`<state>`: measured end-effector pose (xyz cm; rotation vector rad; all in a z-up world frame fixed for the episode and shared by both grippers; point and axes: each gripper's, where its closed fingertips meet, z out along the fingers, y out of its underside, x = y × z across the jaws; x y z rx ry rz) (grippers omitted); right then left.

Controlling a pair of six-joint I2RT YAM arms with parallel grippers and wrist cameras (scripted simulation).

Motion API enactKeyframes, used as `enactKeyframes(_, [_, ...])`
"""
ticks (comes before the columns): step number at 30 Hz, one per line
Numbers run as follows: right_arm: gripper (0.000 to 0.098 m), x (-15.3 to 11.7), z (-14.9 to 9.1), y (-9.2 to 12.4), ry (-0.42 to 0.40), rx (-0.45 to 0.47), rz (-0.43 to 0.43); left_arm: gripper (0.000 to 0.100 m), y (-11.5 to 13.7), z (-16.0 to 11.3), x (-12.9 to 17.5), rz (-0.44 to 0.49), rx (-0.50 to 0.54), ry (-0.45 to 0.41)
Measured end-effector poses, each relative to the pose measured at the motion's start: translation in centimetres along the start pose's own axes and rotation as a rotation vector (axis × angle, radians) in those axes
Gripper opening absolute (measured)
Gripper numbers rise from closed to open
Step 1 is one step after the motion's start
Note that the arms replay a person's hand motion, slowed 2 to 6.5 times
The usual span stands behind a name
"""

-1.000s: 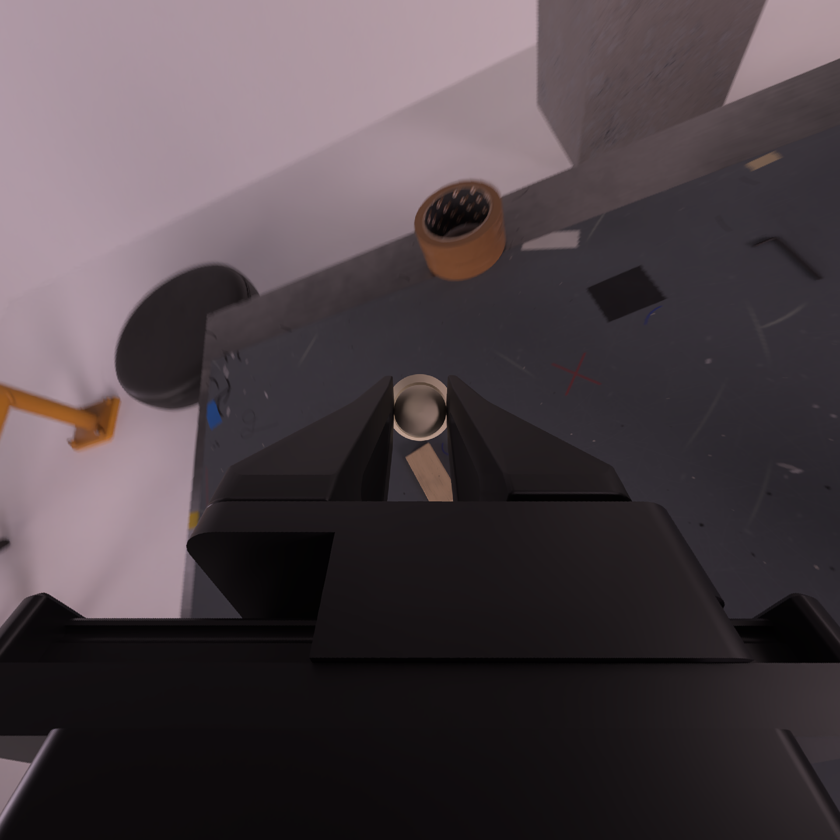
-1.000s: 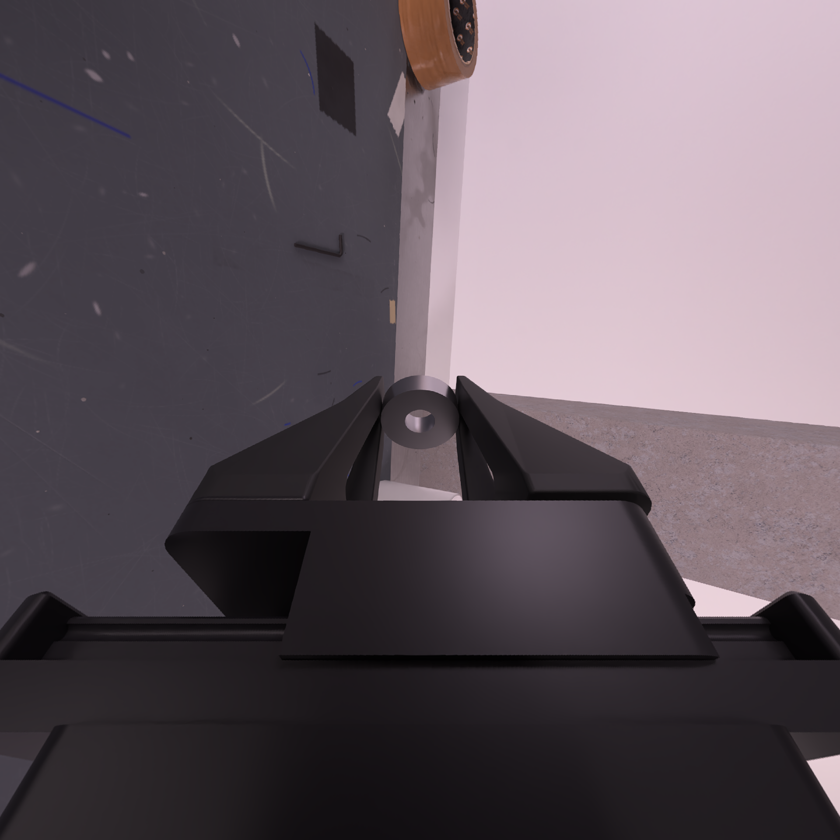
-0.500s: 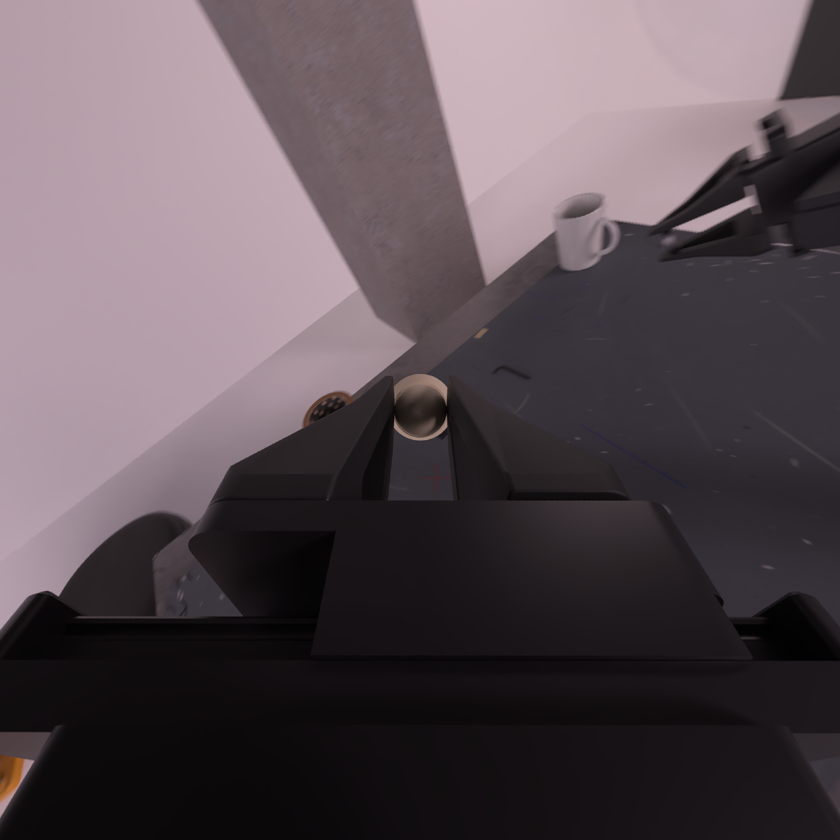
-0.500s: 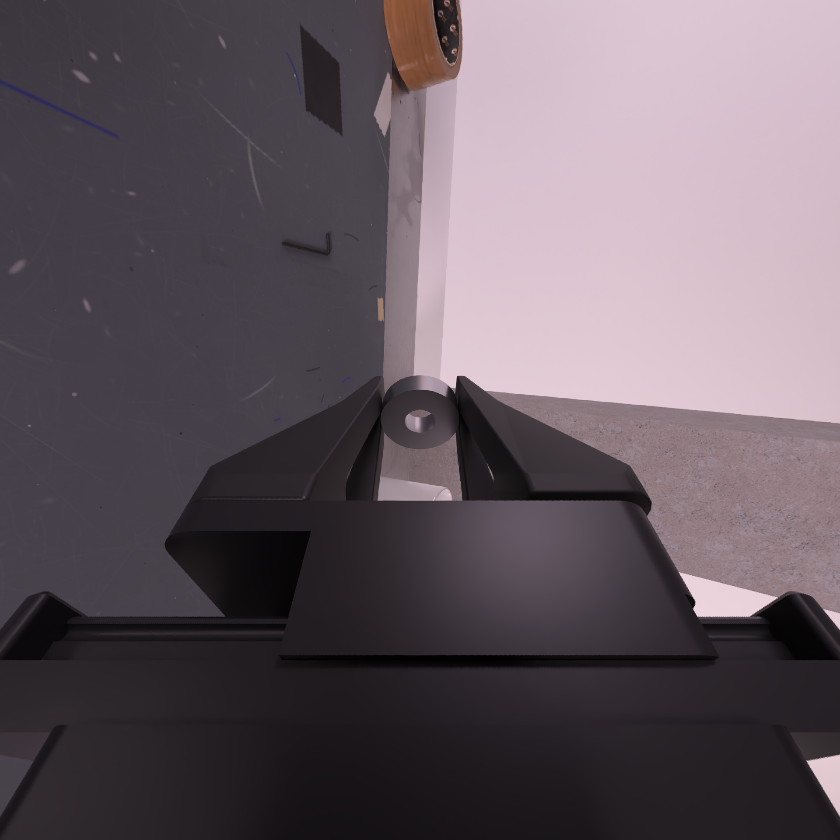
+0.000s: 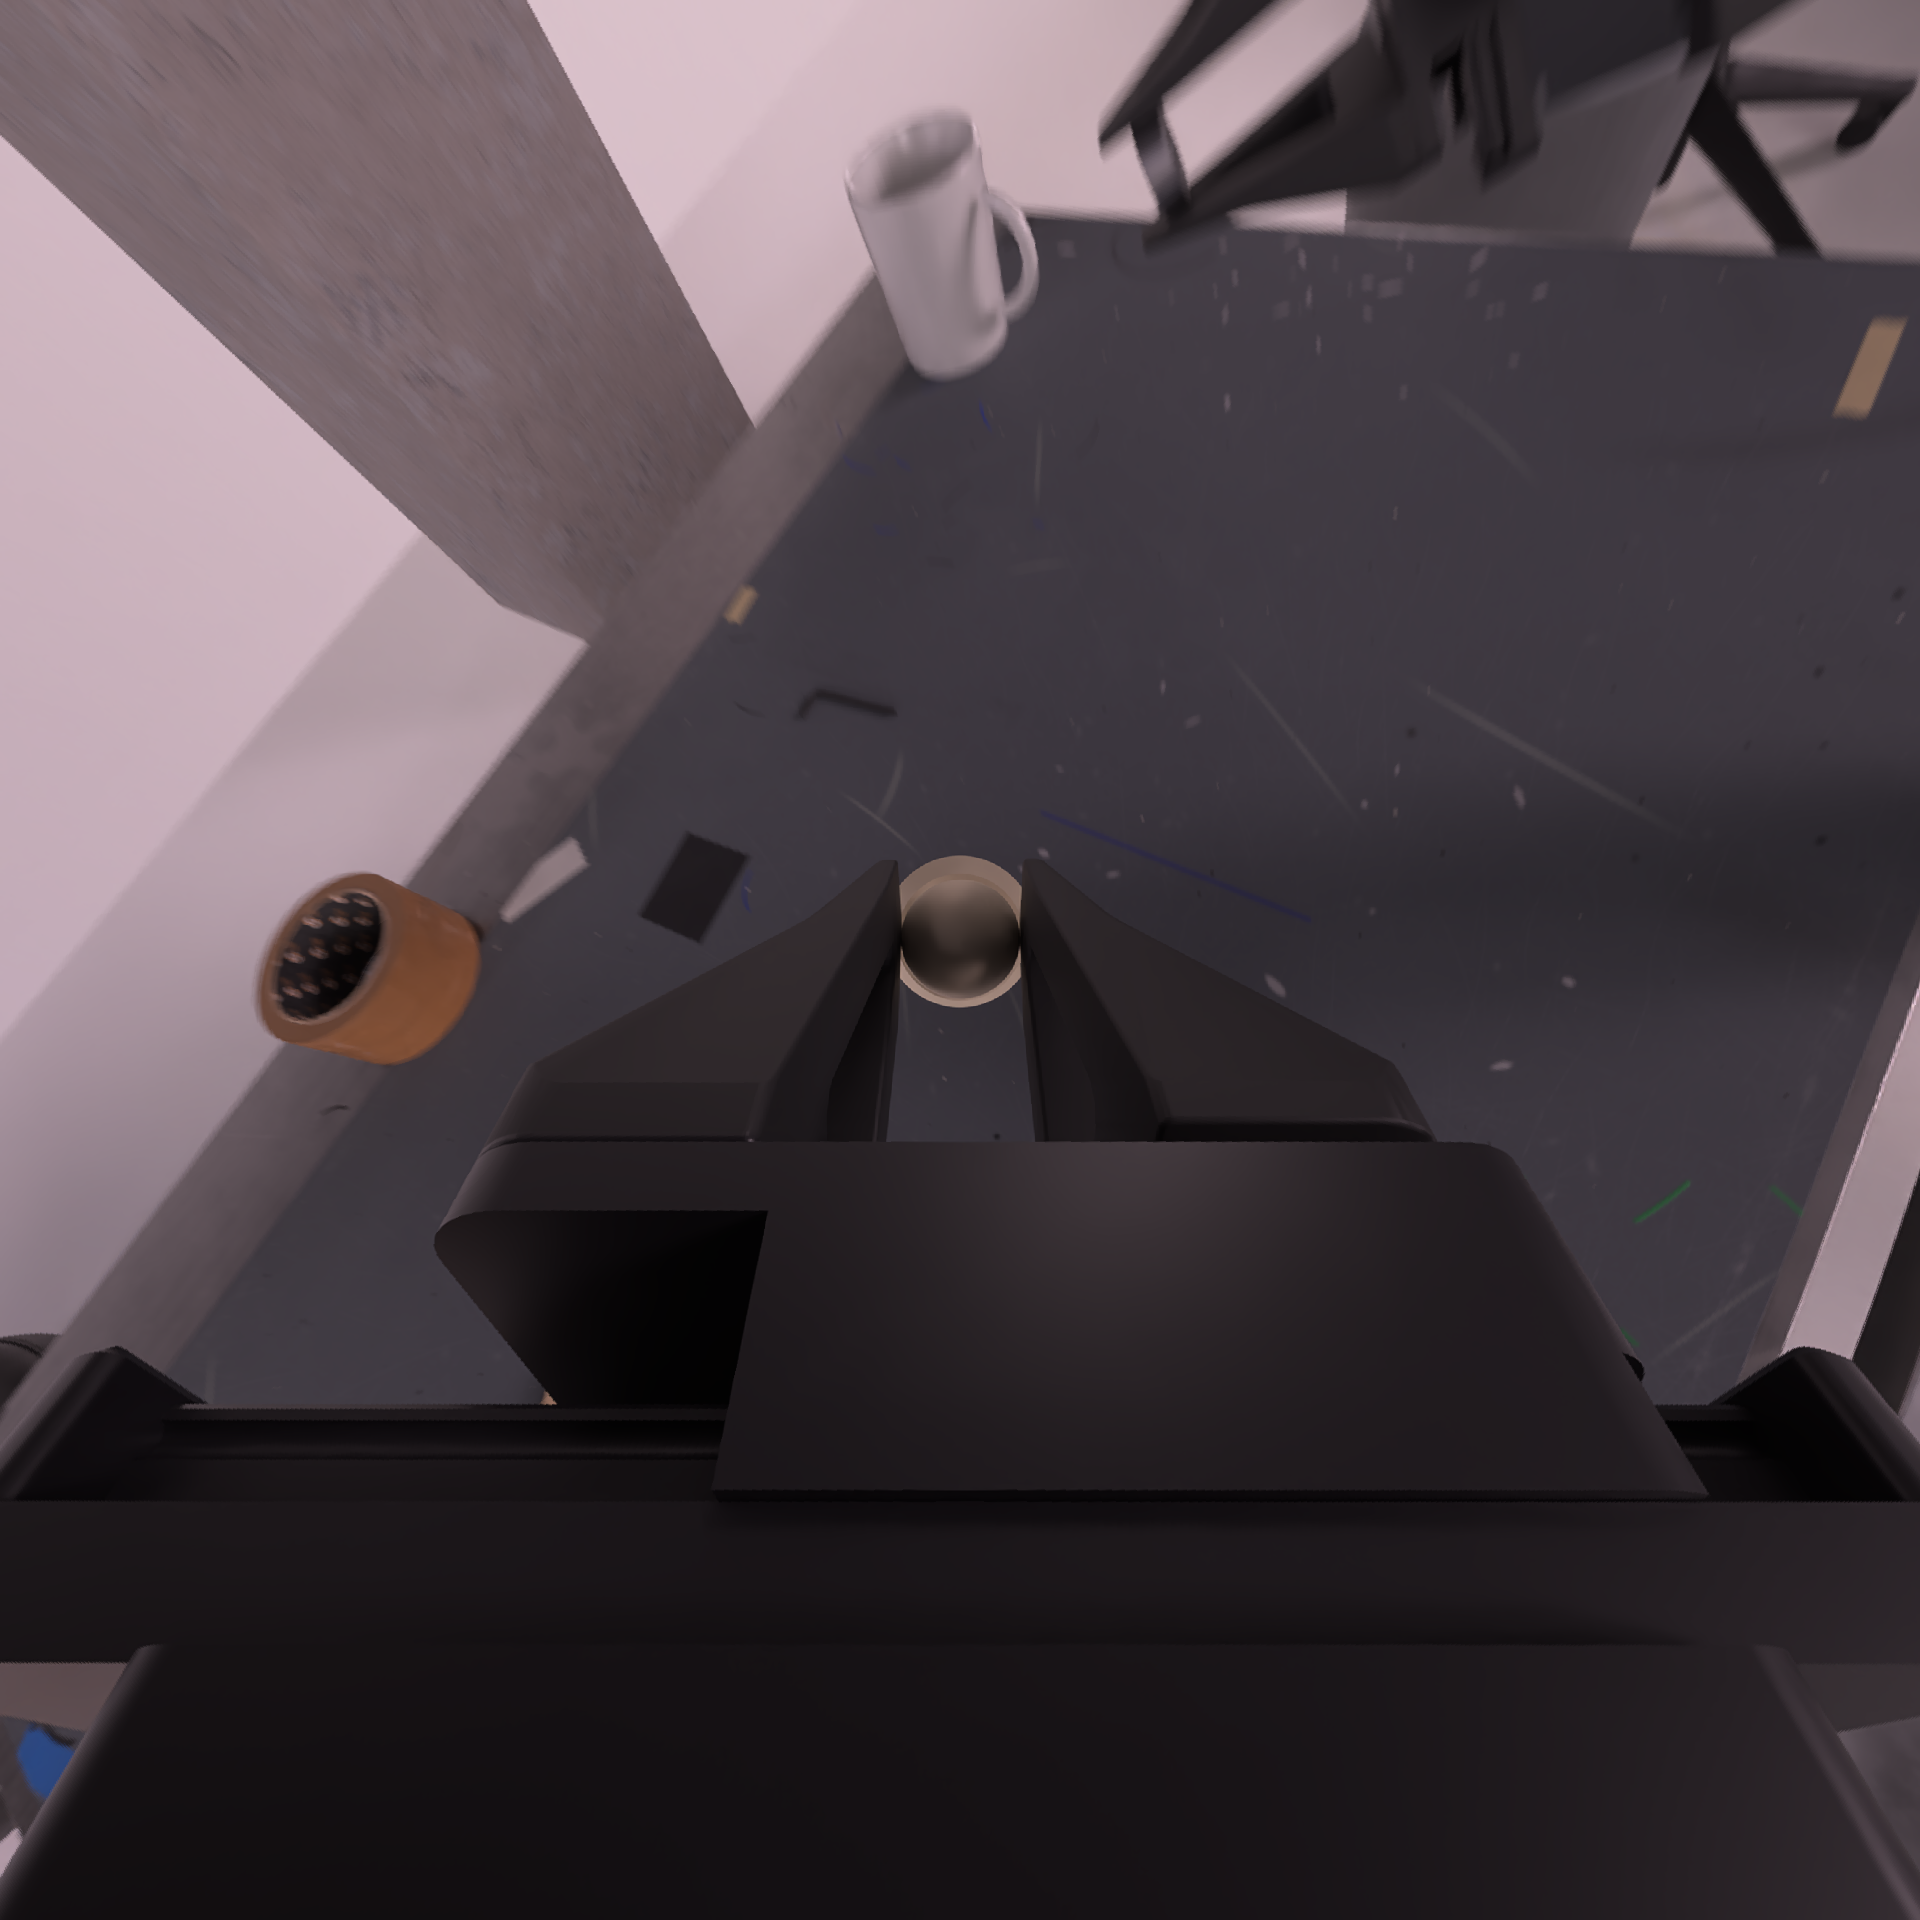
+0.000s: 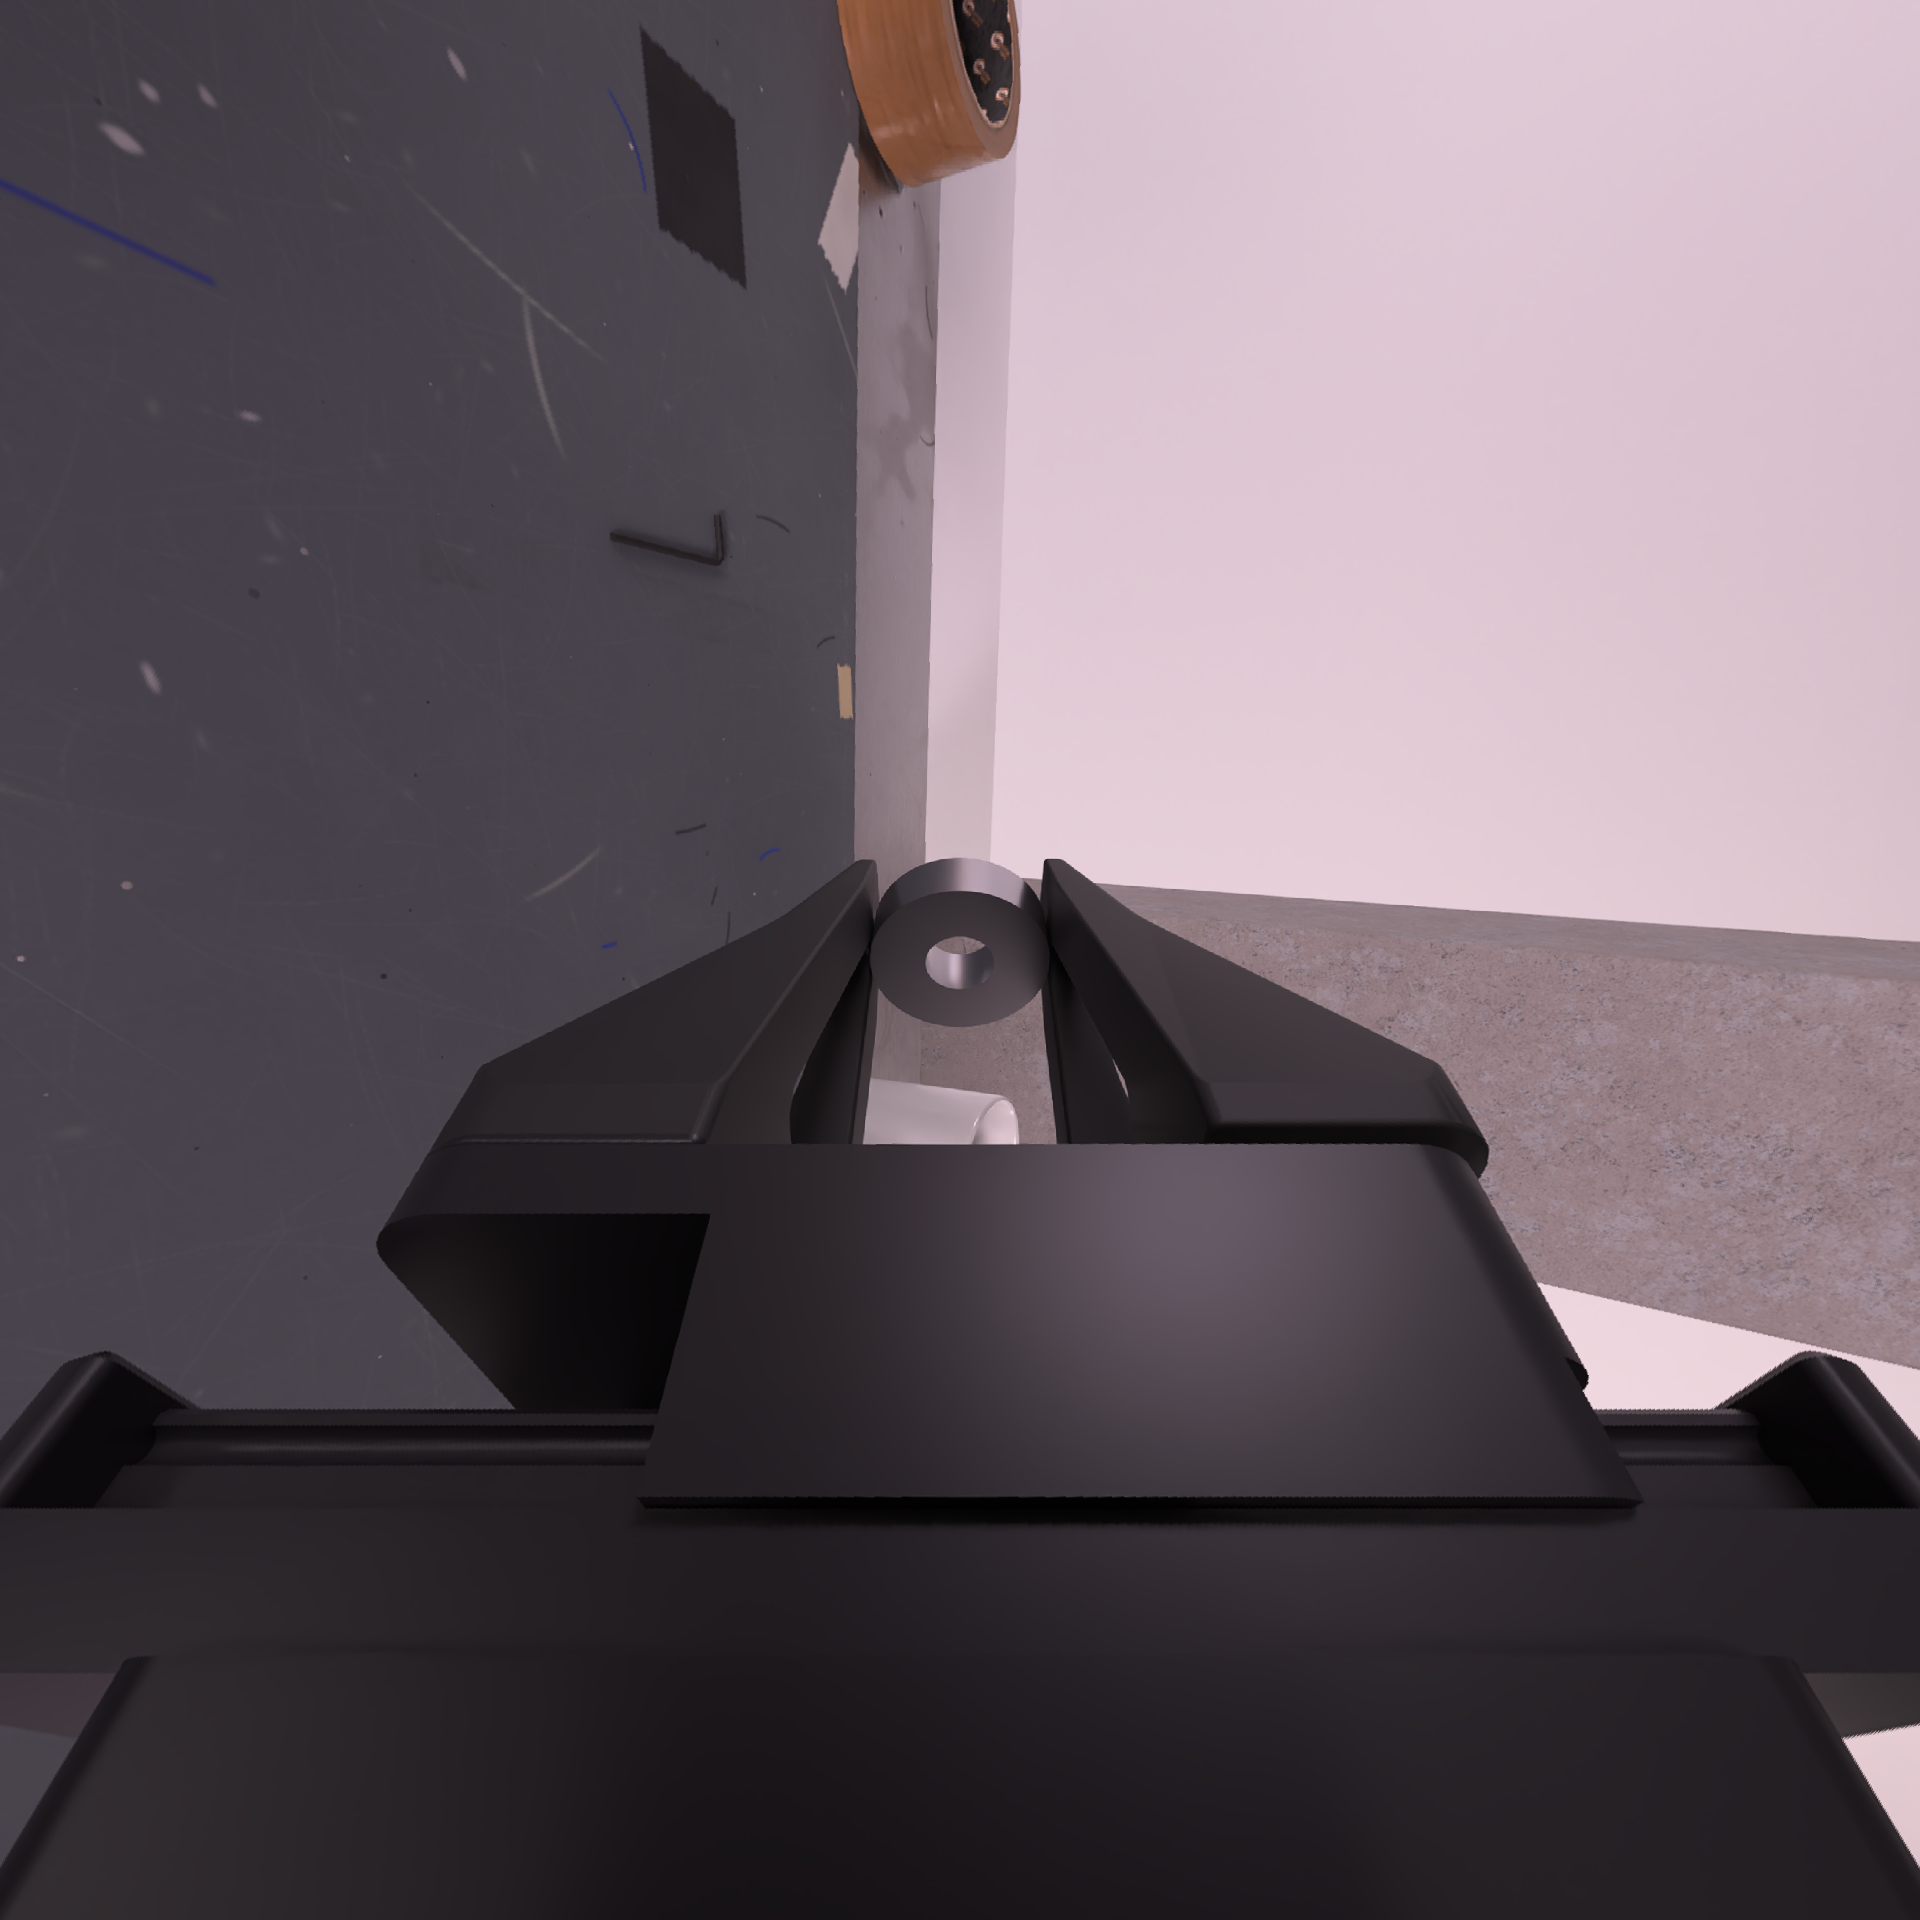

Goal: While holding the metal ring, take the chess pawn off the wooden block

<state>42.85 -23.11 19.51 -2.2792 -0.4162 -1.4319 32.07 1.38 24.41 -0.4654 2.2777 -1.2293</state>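
My left gripper (image 5: 958, 896) is shut on the chess pawn (image 5: 958, 932), seen from above as a dark round head over a cream base rim, and holds it above the dark table (image 5: 1299, 644). The wooden block is not in view. My right gripper (image 6: 958, 878) is shut on the grey metal ring (image 6: 956, 961), which it holds by its sides beyond the table edge (image 6: 894, 416). The right arm also shows blurred at the top right of the left wrist view (image 5: 1351, 114).
A white mug (image 5: 940, 244) stands at the table's far edge and shows between the fingers in the right wrist view (image 6: 935, 1112). A brown tape roll (image 5: 364, 966) (image 6: 925, 94) lies at the edge. A hex key (image 5: 842, 704) (image 6: 675, 540), a black patch (image 5: 694, 886) and a grey pillar (image 5: 364, 260) are nearby.
The left gripper has carried the pawn away from the wooden block, which has left the view. Its view swung round, bringing in the mug and right arm. The right gripper barely moved, ring still held.
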Motion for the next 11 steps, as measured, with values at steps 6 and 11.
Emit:
enactKeyframes(6, [0.026, -0.2, 0.2, 0.5, -0.005, -0.016, 0.003, 0.02, 5.8, 5.6, 1.7, 0.006, -0.159, 0.053])
enactKeyframes(11, [0.026, -0.3, 0.3, 0.6, -0.007, -0.022, 0.005, 0.02, 10.0, 9.1, 2.6, 0.033, -0.262, 0.057])
